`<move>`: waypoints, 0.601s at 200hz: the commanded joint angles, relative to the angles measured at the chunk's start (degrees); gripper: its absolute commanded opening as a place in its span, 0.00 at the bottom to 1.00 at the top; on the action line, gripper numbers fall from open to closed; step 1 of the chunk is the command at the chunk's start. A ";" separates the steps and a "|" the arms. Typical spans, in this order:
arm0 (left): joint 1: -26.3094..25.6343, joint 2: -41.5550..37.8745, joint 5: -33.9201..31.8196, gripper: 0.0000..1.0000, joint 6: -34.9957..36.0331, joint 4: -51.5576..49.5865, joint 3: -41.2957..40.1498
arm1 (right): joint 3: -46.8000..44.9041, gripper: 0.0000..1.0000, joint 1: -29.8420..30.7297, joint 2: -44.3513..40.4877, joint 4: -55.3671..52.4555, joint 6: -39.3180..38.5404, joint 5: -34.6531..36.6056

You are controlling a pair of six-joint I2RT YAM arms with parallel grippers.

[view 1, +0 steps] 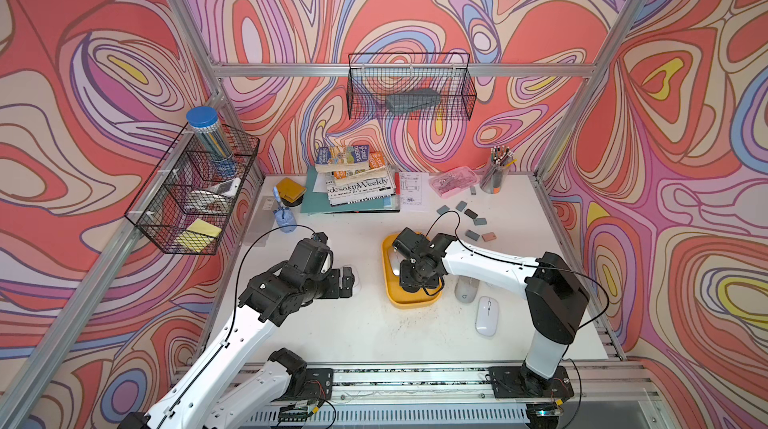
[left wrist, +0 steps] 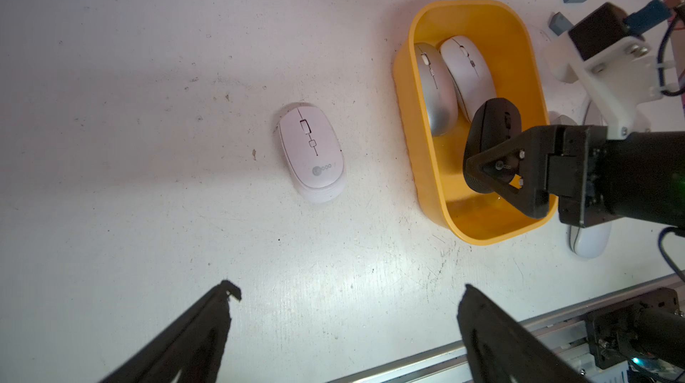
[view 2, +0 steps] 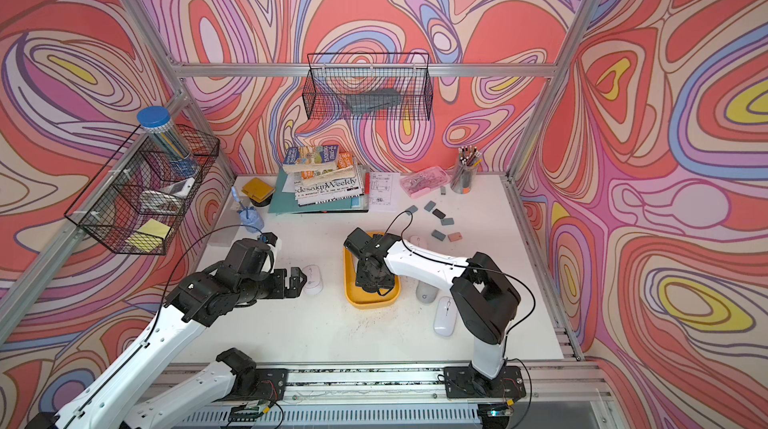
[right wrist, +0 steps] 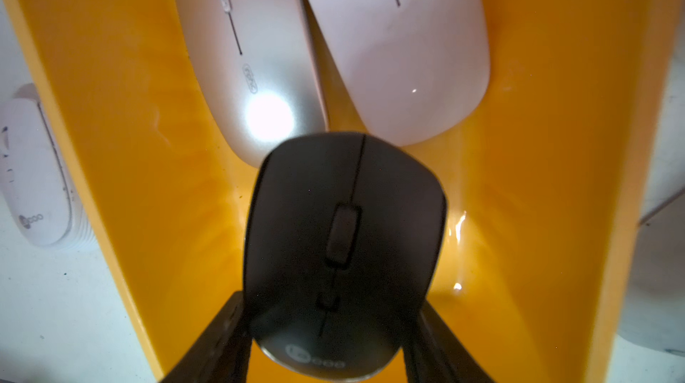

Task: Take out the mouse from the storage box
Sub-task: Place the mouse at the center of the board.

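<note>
- Black right fingers (right wrist: 218,340) fill the foreground of the right wrist view. They pinch the black mouse (right wrist: 344,244) across its rear flanks, inside the yellow storage box (right wrist: 148,177).
- Behind it lie a silver mouse (right wrist: 255,66) and a white mouse (right wrist: 400,47), side by side. That makes three mice in one box.
- In the left wrist view, the left fingers (left wrist: 192,336) stand spread and empty above the counter (left wrist: 148,66). A pale mouse (left wrist: 313,151) lies apart from the box.
- In a top view, that pale mouse is out on the counter, with a grey-white mouse (view 2: 426,292) and a slim white mouse (view 2: 444,315) beside the right arm. What looks like another mouse (view 2: 417,242) sits behind the arm, so four are out, I'd say.
- To my eye the black mouse is light and rigid, with a slick domed shell. The flatter sides are the place to hold it. Gripped this near the tail, its nose may sag.
</note>
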 commanded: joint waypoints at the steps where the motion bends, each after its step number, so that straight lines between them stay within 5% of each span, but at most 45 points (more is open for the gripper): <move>1: -0.04 -0.30 0.41 0.99 0.55 0.61 -0.42 | 0.73 0.39 0.22 -4.84 -1.22 -0.56 2.16; 120: 0.03 -0.19 0.41 0.99 0.62 0.68 -0.34 | -0.26 0.39 0.23 -7.31 -3.00 -1.72 2.32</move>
